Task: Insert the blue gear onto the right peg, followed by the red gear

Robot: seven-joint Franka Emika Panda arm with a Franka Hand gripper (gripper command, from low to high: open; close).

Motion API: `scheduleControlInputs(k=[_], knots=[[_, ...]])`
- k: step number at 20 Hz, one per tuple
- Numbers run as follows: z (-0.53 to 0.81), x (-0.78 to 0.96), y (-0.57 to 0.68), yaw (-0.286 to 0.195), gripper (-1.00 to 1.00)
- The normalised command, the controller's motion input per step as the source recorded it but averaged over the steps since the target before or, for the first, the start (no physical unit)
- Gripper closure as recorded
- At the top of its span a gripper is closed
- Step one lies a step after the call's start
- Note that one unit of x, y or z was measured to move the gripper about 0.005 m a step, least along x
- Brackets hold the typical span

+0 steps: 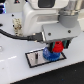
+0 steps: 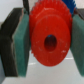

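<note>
My gripper (image 1: 59, 48) is clenched on the small round bright red gear (image 2: 48, 39), its teal pads (image 2: 22, 44) pressing the toothed rim from both sides. I hold it just above the flat bright blue toothed gear (image 1: 50, 55), which sits on the grey rectangular black-edged plate (image 1: 35, 58) on the white table (image 1: 20, 72).

The right peg is hidden in both views. In the exterior view the blue gear (image 1: 49, 54) shows only in part under the gripper (image 1: 58, 47), which also covers the sides of the red gear (image 1: 58, 47). In the wrist view the red gear (image 2: 50, 41) is blurred, its rim cut by the fingers (image 2: 20, 45).
</note>
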Motion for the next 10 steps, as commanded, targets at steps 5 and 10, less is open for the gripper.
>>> scheduleControlInputs(k=[5,10], knots=[[0.08,0.05,-0.05,0.000,1.00],[0.02,0.01,-0.06,0.000,1.00]])
